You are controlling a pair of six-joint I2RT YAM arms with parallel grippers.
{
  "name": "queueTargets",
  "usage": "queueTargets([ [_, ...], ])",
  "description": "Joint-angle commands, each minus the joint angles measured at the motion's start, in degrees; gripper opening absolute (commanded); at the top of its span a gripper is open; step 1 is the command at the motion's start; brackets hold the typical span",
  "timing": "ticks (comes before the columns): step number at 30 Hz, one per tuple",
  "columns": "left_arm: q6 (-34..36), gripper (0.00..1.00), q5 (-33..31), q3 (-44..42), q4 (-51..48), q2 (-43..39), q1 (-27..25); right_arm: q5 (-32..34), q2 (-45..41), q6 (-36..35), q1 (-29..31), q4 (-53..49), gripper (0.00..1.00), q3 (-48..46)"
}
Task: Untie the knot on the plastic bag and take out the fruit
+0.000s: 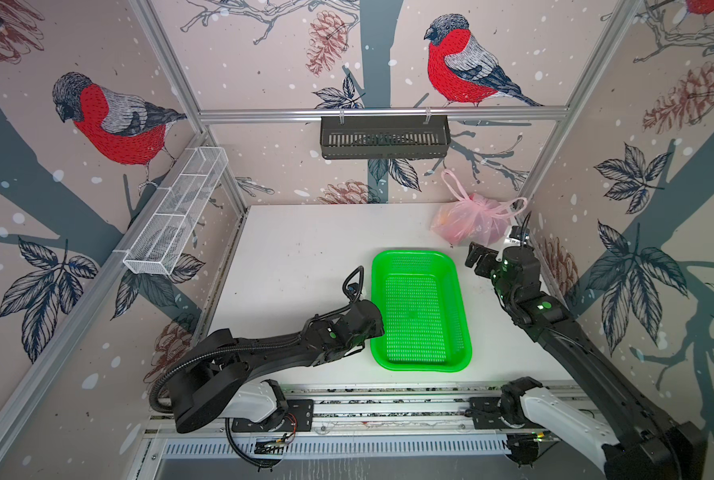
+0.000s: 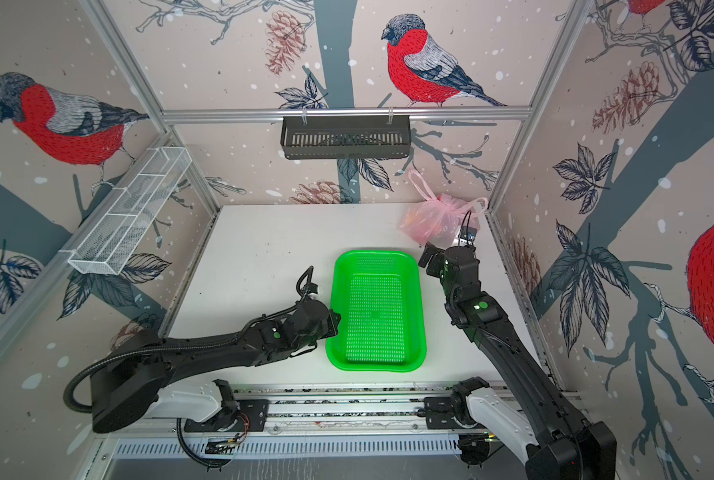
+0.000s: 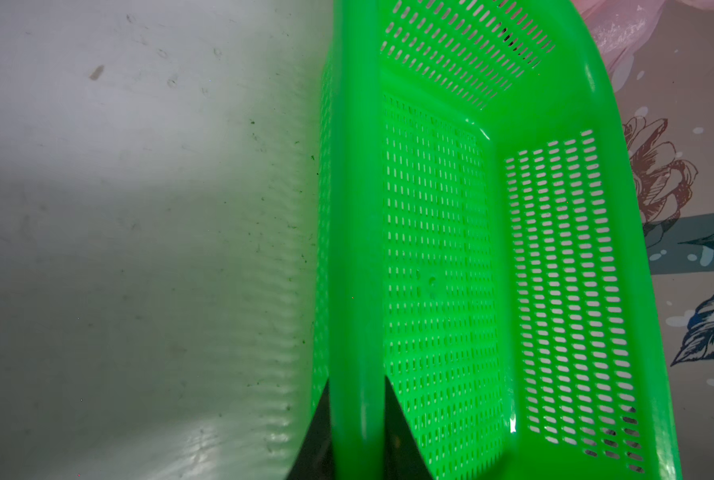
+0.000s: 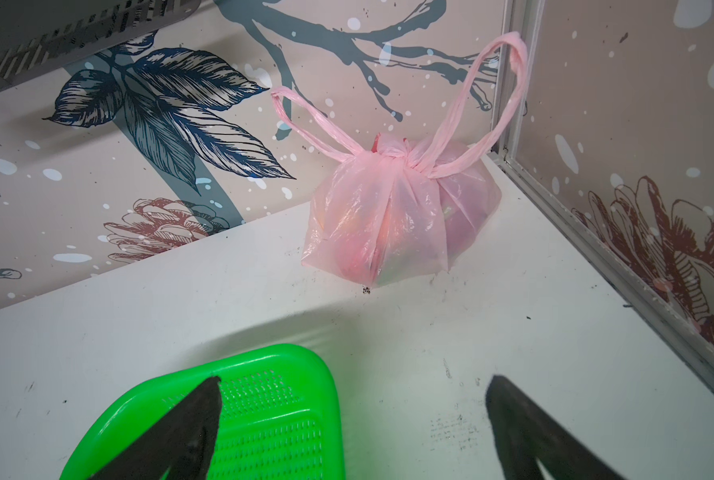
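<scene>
Just past the green tray's (image 1: 417, 316) far right corner, the plastic bag (image 4: 388, 220) sits on the worktop (image 1: 305, 257), knot (image 4: 392, 156) tied, right pincer (image 4: 353, 380) gaping wide nearby, left pincer (image 3: 357, 415) clamped on the tray's left rim

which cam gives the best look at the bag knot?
Right wrist: the knot sits near centre, close up, both handle loops clear. In both top views the knot is a tiny far bump. Left wrist faces the green tray, catching only a scrap of plastic bag.
</scene>
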Motion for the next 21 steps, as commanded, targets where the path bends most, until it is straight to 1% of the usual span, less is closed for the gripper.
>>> queueTargets([
  [1,-4.7,0.08,-3.0,2.2,-0.2,4.1,-1.6,-1.9,-1.7,1.4,-0.4,0.1,0.99,-0.8],
  [5,-3.6,0.08,-2.2,7.6,-0.9,10.0,-2.8,-2.5,-3.1,1.6,-1.0,0.6,0.99,-2.0],
  [8,-3.2,0.08,-2.1,10.1,-1.5,12.5,-3.3,-3.3,-3.0,1.3,-1.8,0.5,0.99,-2.1],
  [16,-3.7,0.08,-2.0,11.7,-2.3,14.4,-3.9,-4.9,-2.3,0.5,-4.3,0.8,0.99,-1.8],
  [19,-3.7,0.13,-2.2,12.2,-2.5,14.8,-4.2,-5.1,-1.8,0.2,-5.0,1.0,0.99,-1.6],
  [21,-3.5,0.21,-2.1,12.7,-2.8,15.0,-4.3,-5.2,-1.2,0.1,-5.4,1.1,0.99,-1.3],
])
